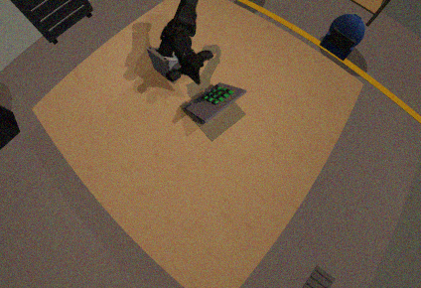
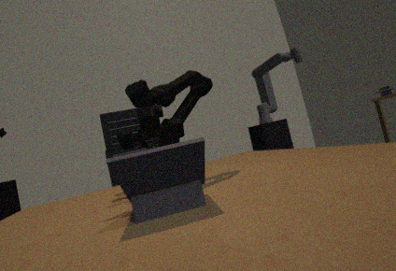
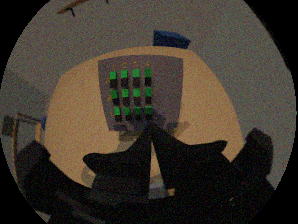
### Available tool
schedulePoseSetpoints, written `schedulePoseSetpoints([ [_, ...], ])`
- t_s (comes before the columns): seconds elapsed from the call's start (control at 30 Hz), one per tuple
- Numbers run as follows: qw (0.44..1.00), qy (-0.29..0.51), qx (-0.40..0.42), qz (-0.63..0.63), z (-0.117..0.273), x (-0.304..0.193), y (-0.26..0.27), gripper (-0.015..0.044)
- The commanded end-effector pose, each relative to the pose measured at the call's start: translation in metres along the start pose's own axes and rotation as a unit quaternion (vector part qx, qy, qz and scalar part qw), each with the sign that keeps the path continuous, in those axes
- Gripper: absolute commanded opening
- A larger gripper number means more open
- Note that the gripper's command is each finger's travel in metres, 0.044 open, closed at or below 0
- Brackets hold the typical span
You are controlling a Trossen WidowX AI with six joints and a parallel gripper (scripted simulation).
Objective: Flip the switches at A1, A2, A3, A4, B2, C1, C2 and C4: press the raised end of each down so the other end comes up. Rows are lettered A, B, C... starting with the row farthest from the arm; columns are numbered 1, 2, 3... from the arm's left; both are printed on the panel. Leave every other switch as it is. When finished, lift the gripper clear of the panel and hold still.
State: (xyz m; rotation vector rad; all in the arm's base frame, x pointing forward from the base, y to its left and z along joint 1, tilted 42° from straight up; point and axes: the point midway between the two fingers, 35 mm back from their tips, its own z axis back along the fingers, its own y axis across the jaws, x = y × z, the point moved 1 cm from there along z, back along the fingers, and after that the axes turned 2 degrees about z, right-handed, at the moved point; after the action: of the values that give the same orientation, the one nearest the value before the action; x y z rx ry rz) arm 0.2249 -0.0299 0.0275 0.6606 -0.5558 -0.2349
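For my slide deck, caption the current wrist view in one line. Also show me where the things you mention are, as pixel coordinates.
Closed gripper (image 3: 150,125) (image 1: 200,81) before a tilted grey panel (image 3: 167,85) (image 1: 203,110) (image 2: 159,167) carrying three rows of four green-and-black switches (image 3: 136,92) (image 1: 218,94).

The desk (image 1: 199,171) (image 2: 280,198) (image 3: 210,110) looks like matt, finely speckled wood; the switch panel (image 1: 203,110) (image 2: 159,165) (image 3: 167,90) resembles smooth, dull plastic.
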Motion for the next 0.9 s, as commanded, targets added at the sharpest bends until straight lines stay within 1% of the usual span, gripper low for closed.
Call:
schedulePoseSetpoints([
  [0.0, 1.000, 0.004, 0.003, 0.004, -0.016, 0.004, -0.003, 0.0000],
  [0.03, 1.000, 0.008, 0.003, 0.004, -0.026, 0.005, -0.003, 0.0000],
  [0.1, 1.000, 0.010, 0.004, 0.004, -0.034, 0.004, -0.002, 0.0000],
  [0.3, 1.000, 0.010, 0.004, 0.004, -0.035, 0.004, -0.002, 0.0000],
  [0.4, 1.000, 0.009, 0.004, 0.004, -0.043, 0.004, -0.002, 0.0000],
  [0.87, 1.000, 0.009, 0.004, 0.004, -0.058, 0.004, -0.002, 0.0000],
])
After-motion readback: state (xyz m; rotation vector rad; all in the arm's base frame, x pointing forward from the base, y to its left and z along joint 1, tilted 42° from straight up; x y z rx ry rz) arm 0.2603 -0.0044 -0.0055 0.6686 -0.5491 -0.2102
